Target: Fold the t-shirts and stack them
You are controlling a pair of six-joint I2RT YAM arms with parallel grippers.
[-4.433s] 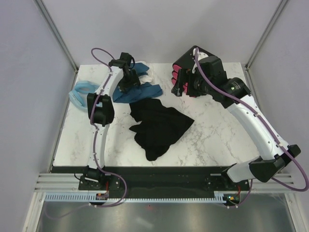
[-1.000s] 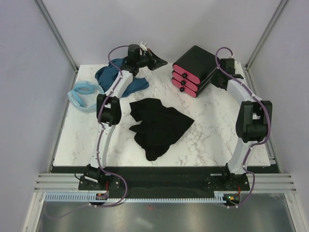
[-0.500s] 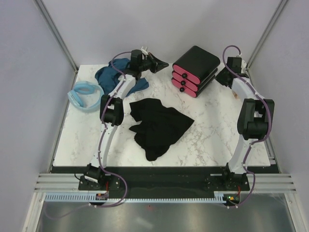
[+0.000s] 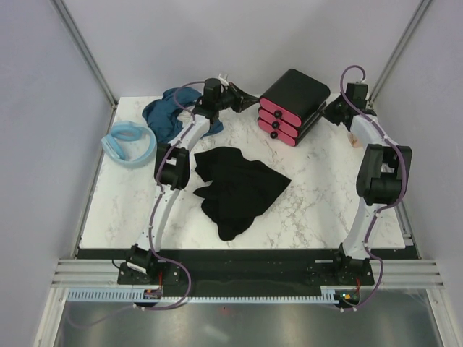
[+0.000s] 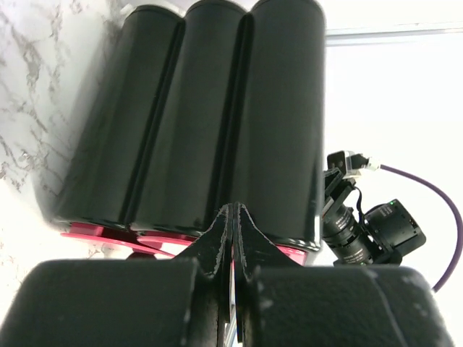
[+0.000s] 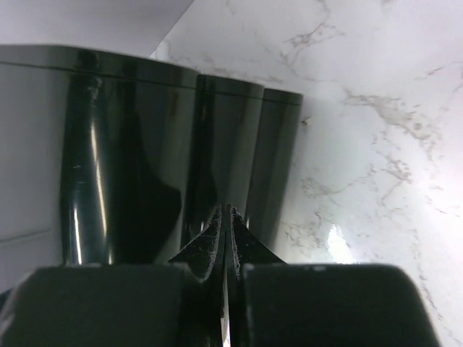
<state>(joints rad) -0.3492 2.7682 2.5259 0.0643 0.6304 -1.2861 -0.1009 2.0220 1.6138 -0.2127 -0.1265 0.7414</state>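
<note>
A black t-shirt (image 4: 239, 188) lies crumpled in the middle of the marble table (image 4: 325, 210). At the back left lies a bunched teal-blue t-shirt (image 4: 165, 116), and a pair of light blue headphones sits by the left edge. My left gripper (image 4: 251, 97) hovers at the back, shut and empty, its tips pointing right at a glossy black stack of three cases with pink fronts (image 4: 293, 105). My right gripper (image 4: 331, 113) is also shut and empty, just right of that stack. The wrist views show the left gripper (image 5: 233, 210) and the right gripper (image 6: 226, 211) with jaws pressed together.
The black cases (image 5: 217, 108) fill the left wrist view, and their far side (image 6: 145, 144) fills the right wrist view. A small pinkish-beige block (image 4: 354, 139) lies by the right arm. Grey walls close in the table at the back and sides.
The left gripper has swung right, away from the teal-blue shirt and toward the black cases. The right wrist has drawn back toward the rear right corner. The teal-blue shirt has moved left; the black one has not moved.
</note>
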